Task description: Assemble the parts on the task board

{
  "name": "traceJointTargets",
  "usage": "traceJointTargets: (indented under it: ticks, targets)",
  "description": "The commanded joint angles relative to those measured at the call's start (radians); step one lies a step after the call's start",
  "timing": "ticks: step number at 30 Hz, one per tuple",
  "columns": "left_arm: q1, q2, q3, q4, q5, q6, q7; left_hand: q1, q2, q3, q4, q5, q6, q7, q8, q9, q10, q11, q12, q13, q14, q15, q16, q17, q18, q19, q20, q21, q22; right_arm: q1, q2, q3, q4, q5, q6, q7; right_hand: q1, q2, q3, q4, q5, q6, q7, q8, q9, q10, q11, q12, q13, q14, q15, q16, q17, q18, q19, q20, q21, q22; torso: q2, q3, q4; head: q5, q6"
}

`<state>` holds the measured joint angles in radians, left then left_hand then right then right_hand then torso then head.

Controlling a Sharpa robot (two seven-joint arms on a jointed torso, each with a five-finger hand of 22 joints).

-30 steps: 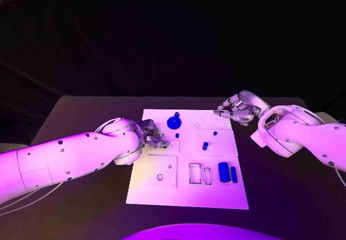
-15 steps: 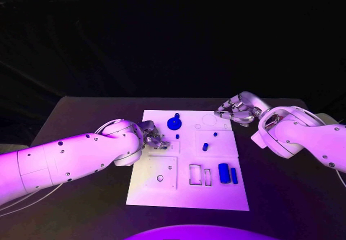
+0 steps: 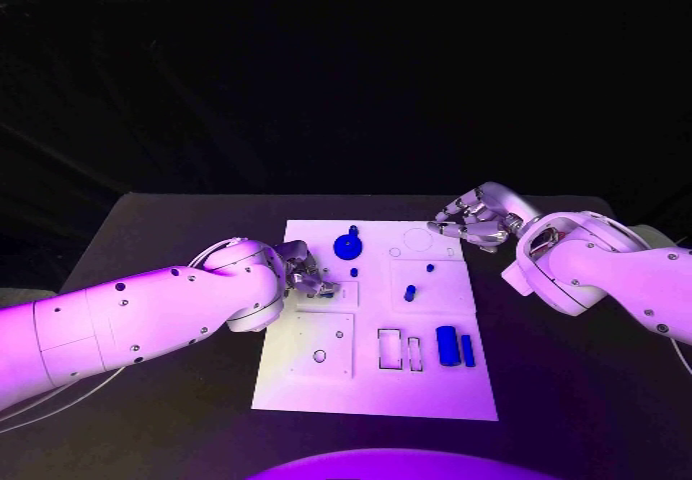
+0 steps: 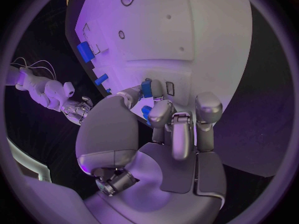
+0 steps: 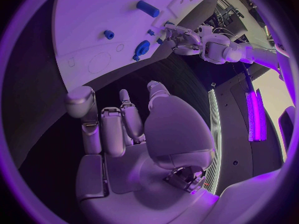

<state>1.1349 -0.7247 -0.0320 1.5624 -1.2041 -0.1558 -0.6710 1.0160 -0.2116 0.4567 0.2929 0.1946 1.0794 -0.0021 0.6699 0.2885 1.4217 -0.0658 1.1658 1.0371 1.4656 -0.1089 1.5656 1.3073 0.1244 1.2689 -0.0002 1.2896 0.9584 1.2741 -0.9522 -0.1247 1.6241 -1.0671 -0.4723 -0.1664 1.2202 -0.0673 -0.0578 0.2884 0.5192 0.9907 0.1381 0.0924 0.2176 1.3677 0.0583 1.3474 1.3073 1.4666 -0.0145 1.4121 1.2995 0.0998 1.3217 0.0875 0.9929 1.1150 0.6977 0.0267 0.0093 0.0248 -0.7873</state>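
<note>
The left hand (image 3: 306, 277) pinches a small blue part (image 4: 146, 88) between thumb and fingers at the task board (image 3: 433, 390)'s nine o'clock edge, over a small square recess. In the last second it has hardly shifted, which suggests a fine alignment before seating rather than a carry. The right hand (image 3: 473, 222) hovers at the board's one o'clock corner, fingers loosely apart and empty, also unmoved. Other blue pieces lie toward five o'clock, a round blue one (image 3: 348, 243) near twelve.
</note>
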Motion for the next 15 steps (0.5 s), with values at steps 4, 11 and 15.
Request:
traceJointTargets:
  ticks: [4, 11, 15]
  targets:
    - [-0.008, 0.001, -0.006, 0.002, 0.005, 0.011, -0.011, -0.01, 0.006, -0.024, 0.001, 0.007, 0.012, -0.001, -0.008, -0.025, 0.007, -0.002, 0.002, 0.003, 0.105, -0.007, 0.005, 0.263, -0.009, 0.007, 0.0, 0.008, 0.004, -0.001, 0.001, 0.0, 0.003, -0.005, 0.003, 0.007, -0.001, 0.006, -0.007, -0.002, 0.005, 0.003, -0.003, 0.006, 0.001, 0.003, -0.005, 0.003, 0.022, 0.044, -0.007, -0.005, 0.003, 0.02, 0.007, -0.003, -0.002, 0.0, 0.0, -0.0001, 0.0007, 0.0, 0.0]
    - [-0.008, 0.0, -0.004, 0.008, 0.005, 0.003, -0.01, -0.011, 0.009, -0.029, 0.001, 0.008, 0.012, -0.001, -0.009, -0.025, 0.007, -0.002, 0.002, 0.003, 0.105, -0.007, 0.005, 0.263, -0.009, 0.007, 0.0, 0.008, 0.005, -0.001, 0.001, 0.0, 0.0, -0.005, 0.002, 0.008, 0.0, 0.006, -0.007, -0.002, 0.005, 0.003, -0.003, 0.006, 0.001, 0.004, -0.005, 0.004, 0.022, 0.045, -0.007, -0.005, 0.003, 0.02, 0.008, -0.003, -0.001, 0.002, 0.0, -0.0008, 0.0006, -0.002, -0.001]
    - [-0.008, -0.001, -0.003, 0.009, 0.004, 0.001, -0.01, -0.011, 0.009, -0.029, 0.001, 0.008, 0.012, -0.001, -0.009, -0.025, 0.007, -0.002, 0.002, 0.003, 0.105, -0.007, 0.005, 0.263, -0.009, 0.007, 0.0, 0.008, 0.005, -0.001, 0.002, 0.0, 0.0, -0.005, 0.002, 0.009, 0.0, 0.006, -0.007, -0.002, 0.005, 0.003, -0.003, 0.006, 0.001, 0.004, -0.005, 0.004, 0.022, 0.045, -0.007, -0.005, 0.003, 0.02, 0.008, -0.003, -0.001, 0.002, 0.0, -0.0003, 0.0004, -0.003, 0.0]
